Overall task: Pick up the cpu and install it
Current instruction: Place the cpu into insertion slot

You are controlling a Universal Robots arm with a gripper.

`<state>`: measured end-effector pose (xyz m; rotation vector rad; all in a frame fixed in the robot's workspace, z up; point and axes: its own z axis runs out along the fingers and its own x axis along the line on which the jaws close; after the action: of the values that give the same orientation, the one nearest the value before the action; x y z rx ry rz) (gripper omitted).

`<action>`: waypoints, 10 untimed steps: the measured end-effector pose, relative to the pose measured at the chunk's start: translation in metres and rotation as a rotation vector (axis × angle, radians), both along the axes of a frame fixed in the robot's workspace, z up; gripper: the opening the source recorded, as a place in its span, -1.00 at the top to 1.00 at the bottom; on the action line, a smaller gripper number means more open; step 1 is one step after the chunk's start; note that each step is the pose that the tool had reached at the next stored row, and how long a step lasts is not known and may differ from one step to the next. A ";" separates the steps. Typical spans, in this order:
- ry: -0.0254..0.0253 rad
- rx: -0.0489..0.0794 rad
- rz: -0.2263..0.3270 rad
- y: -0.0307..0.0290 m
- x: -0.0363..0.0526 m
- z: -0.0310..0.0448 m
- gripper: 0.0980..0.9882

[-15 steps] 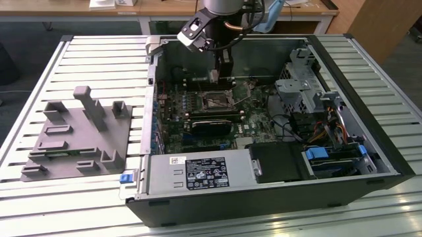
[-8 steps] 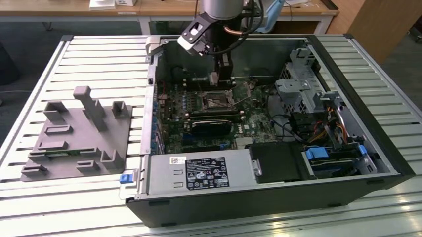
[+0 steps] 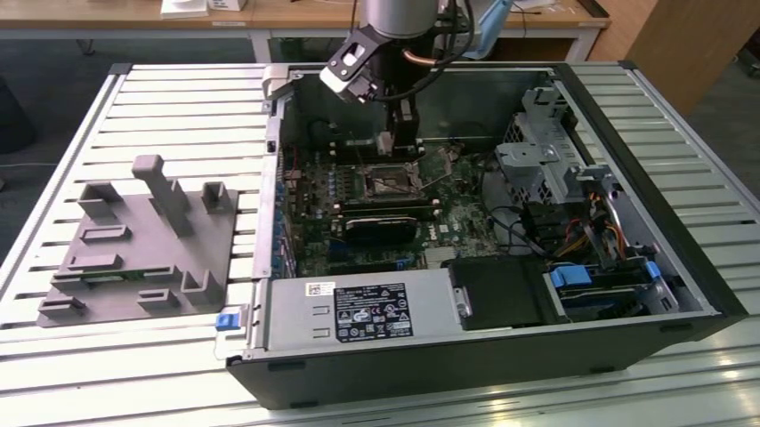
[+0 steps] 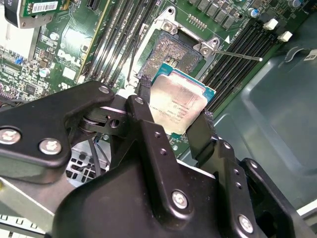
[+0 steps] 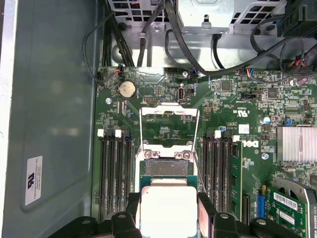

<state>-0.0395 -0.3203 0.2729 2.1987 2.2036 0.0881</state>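
Case: black tower PC case lying on its side, panel off, on slatted metal counter.
In case: green mobo flat on the case floor. PSU w/ white label at the near edge. Bare-metal drive cage on the exterior view's right. Black cable bundles past the board.
Tray: grey plastic tray on counter, to the exterior view's left of the case and apart from it. Moulded posts + blocks stand up from it. Anything in its slots is too small to ID.
Socket: cpu socket open, load plate flipped up, thin wire lever swung out, contact field exposed. RAM slots flank it on both sides.
CPU: cpu pinched in tool, hanging over the mobo right at the socket's edge. It overlaps the socket in both wrist views and is not seated.
Tool: clamped on the cpu, w/ two black fingers pressing on opposite edges of the chip.
Arm: arm drops in from above at the far side of the case in exterior view. Wrist points down, w/ the tool inside the case over the socket area.
Materials: cpu = flat square, matte silver lid w/ fine print, green substrate rim. Tool = black metal links w/ silver screw heads. Mobo = green PCB w/ round silver coin cell and finned heatsink. Case interior = dull grey sheet steel.
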 end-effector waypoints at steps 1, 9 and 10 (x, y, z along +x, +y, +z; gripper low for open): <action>0.0000 0.000 0.000 0.0000 0.0000 -0.0002 0.00; -0.0001 0.000 0.000 0.0000 0.0000 -0.0016 0.00; 0.0000 0.000 0.000 0.0000 0.0000 -0.0018 0.00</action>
<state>-0.0395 -0.3203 0.2711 2.1987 2.2036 0.0881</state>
